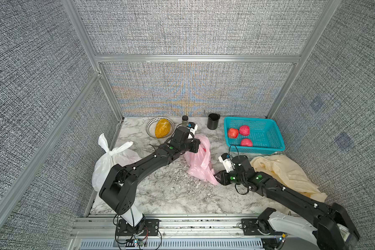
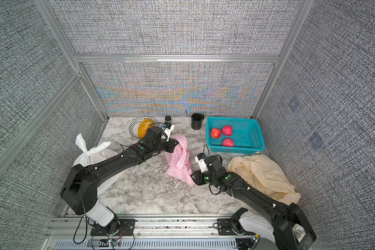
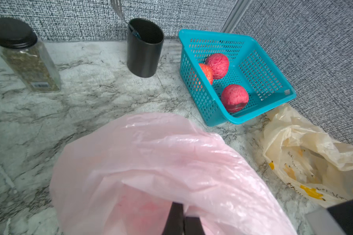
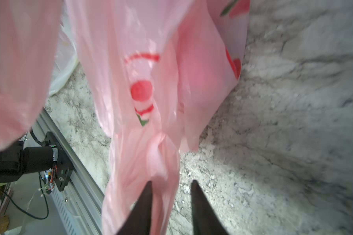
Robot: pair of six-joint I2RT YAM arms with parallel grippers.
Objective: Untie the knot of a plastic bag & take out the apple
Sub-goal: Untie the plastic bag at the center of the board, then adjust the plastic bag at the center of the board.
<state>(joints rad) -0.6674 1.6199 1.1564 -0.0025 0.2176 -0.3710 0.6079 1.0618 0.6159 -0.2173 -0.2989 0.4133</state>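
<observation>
Pink bag [image 1: 200,160] with red prints, teal basket [image 1: 258,149], red apples [image 1: 244,130], grey-veined white marble table [image 1: 171,194], black cup [image 1: 213,122]

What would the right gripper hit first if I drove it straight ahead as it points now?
The pink bag: its trailing end drapes by one fingertip of the right gripper, whose jaws stand apart. Going on, it would likely push into that film before anything else; depth beyond is unclear.

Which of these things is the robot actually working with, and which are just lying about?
In the job: pink bag, left gripper, right gripper.
Lying about: three apples, teal basket, knotted white bag, cream bag, bowl, spice jar, black cup.
</observation>
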